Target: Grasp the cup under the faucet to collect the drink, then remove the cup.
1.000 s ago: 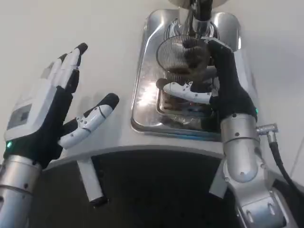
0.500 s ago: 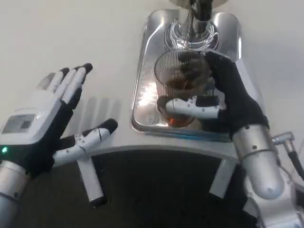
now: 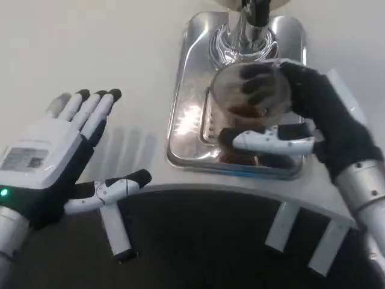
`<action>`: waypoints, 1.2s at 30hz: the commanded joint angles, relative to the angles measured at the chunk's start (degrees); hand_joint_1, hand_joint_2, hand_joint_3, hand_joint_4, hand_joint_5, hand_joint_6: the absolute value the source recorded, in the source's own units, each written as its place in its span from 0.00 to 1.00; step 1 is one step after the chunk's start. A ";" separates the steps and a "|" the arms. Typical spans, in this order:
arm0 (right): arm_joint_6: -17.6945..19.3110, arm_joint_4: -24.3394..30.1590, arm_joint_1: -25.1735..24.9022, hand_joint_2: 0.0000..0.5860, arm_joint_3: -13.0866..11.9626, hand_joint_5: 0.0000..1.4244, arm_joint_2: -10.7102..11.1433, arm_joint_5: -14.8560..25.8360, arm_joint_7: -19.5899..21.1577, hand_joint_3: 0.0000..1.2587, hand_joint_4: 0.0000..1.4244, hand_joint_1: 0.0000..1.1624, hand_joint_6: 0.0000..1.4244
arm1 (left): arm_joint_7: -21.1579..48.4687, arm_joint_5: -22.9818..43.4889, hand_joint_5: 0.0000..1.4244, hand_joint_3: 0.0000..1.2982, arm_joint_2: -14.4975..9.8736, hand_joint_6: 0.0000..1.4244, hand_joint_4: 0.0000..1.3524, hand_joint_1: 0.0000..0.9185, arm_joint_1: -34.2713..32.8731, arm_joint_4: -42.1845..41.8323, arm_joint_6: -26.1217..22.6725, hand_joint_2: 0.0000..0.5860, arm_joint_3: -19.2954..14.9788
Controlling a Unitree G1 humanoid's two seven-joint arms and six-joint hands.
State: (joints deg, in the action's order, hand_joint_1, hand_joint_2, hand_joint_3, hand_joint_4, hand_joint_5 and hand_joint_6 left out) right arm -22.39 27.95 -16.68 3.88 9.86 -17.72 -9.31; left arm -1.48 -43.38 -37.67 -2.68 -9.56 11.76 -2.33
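A clear ribbed glass cup (image 3: 248, 111) with brown drink in it is held by my right hand (image 3: 304, 123), thumb across its front and fingers round the far side. The cup hangs over the front part of the shiny metal drip tray (image 3: 186, 105), a little toward me from the faucet base (image 3: 243, 39) at the tray's back. My left hand (image 3: 57, 156) is open, palm down with fingers spread, over the white table to the left of the tray, touching nothing.
The white table's curved front edge (image 3: 198, 191) runs just below the tray, with dark floor beneath. White table legs (image 3: 114, 232) show below the edge. Bare table surface lies left of the tray.
My right hand has drawn the cup away from under the faucet, toward me and slightly right. The left hand has dropped lower and flattened. The view has not shifted.
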 commanded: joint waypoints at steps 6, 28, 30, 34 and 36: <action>-6.08 17.39 8.97 0.80 -2.96 0.56 3.64 4.02 -6.11 0.57 0.52 1.00 0.65 | 1.93 -0.89 0.00 0.00 -1.98 0.00 0.00 0.00 2.08 -3.74 2.08 0.22 0.64; -1.13 32.05 27.76 0.87 -10.59 0.52 8.50 13.91 -9.50 0.53 0.47 1.00 0.62 | 5.97 0.74 0.00 0.00 -0.74 0.00 0.00 0.00 7.66 -12.48 4.10 0.21 0.71; -0.04 32.05 28.47 0.88 -10.78 0.52 9.11 14.42 -9.52 0.52 0.46 1.00 0.61 | 6.32 0.93 0.00 0.00 -0.30 0.00 0.00 0.00 8.48 -13.55 3.99 0.21 0.72; 0.67 32.05 29.44 0.89 -10.94 0.52 9.82 15.34 -9.22 0.52 0.46 1.00 0.61 | 6.97 0.85 0.00 0.00 0.48 0.00 0.00 0.00 9.28 -15.04 3.90 0.21 1.11; 0.95 32.05 29.93 0.91 -10.98 0.51 10.16 15.87 -8.97 0.51 0.45 1.00 0.61 | 7.37 0.52 0.00 0.00 0.90 0.00 0.00 0.00 9.32 -15.52 3.91 0.21 1.58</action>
State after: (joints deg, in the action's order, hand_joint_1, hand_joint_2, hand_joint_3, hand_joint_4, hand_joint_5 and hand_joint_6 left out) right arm -23.84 58.64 12.36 -6.57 19.77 -3.34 -18.98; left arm 4.90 -42.94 -37.28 5.87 -24.11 15.35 -1.31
